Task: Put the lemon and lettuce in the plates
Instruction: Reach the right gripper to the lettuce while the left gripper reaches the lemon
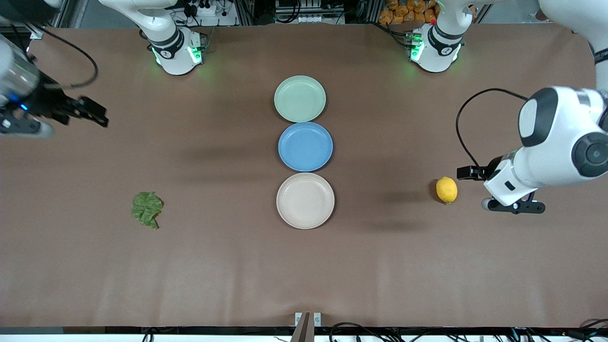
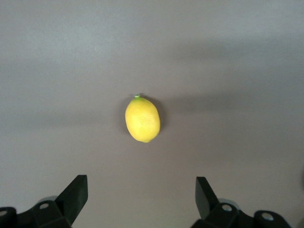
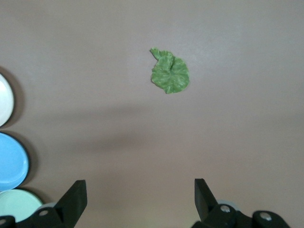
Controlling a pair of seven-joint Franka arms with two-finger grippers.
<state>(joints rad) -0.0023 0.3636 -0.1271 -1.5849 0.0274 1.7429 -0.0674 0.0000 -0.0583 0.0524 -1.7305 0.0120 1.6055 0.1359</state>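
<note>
The yellow lemon (image 1: 446,189) lies on the brown table toward the left arm's end; it also shows in the left wrist view (image 2: 142,119). My left gripper (image 1: 515,207) hangs open and empty just beside it (image 2: 141,183). The dark green lettuce (image 1: 147,209) lies toward the right arm's end, seen in the right wrist view (image 3: 170,73) too. My right gripper (image 1: 92,113) is open and empty high over the table at that end (image 3: 141,186). The mint plate (image 1: 300,98) and cream plate (image 1: 305,200) are both empty.
A blue plate (image 1: 305,146) sits between the mint and cream plates, the three in a row at the table's middle. All three show at the edge of the right wrist view: cream (image 3: 4,99), blue (image 3: 12,161), mint (image 3: 19,204).
</note>
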